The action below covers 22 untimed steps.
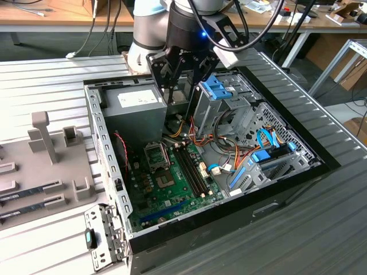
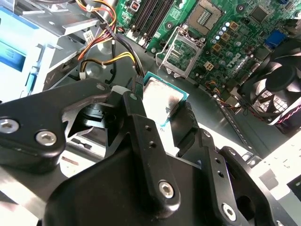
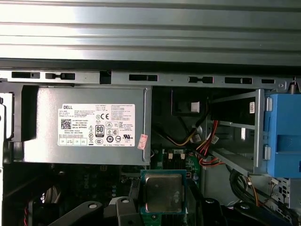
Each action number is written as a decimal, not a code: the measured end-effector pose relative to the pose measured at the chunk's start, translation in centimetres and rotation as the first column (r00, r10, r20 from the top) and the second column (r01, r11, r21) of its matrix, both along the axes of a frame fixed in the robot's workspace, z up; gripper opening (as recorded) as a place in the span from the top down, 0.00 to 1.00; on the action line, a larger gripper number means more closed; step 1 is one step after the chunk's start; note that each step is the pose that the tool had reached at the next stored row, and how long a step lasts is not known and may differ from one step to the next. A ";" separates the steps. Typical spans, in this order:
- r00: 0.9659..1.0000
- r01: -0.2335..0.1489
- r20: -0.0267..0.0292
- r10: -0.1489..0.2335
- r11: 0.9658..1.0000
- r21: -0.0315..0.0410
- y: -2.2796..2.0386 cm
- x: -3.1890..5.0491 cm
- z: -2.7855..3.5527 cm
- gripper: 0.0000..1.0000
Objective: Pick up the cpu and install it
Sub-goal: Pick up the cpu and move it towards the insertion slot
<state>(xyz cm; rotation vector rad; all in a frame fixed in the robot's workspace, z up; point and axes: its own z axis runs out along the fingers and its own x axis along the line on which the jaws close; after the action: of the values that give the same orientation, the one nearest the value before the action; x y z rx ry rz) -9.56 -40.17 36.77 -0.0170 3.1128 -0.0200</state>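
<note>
The room light in the exterior view is bright and even. Inside the computer case (image 1: 97, 133) it gets darker, most of all under the arm (image 1: 189, 23). A small blue light (image 1: 202, 34) glows on the arm. In the second wrist view the surface beside the case (image 2: 282, 155) is washed out white, the gripper (image 2: 162, 107) looks almost black, and the chip (image 2: 160, 92) shines a little.

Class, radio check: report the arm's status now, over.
End effector shut on cpu. Cpu aloft over case, near power supply, not yet seated. Loose cables close by.
</note>
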 end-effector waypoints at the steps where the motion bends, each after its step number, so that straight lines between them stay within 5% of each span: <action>1: 1.000 0.000 0.000 0.000 1.000 0.000 -0.04 0.02 -0.03 0.53; 9: 1.000 0.000 0.000 0.000 1.000 0.000 -0.96 0.02 -0.12 0.53; 22: 1.000 0.000 0.000 0.000 1.000 0.000 -1.75 0.02 -0.26 0.53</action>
<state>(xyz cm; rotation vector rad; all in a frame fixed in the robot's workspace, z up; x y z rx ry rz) -9.54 -41.92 36.51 -0.0170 3.1127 -0.0200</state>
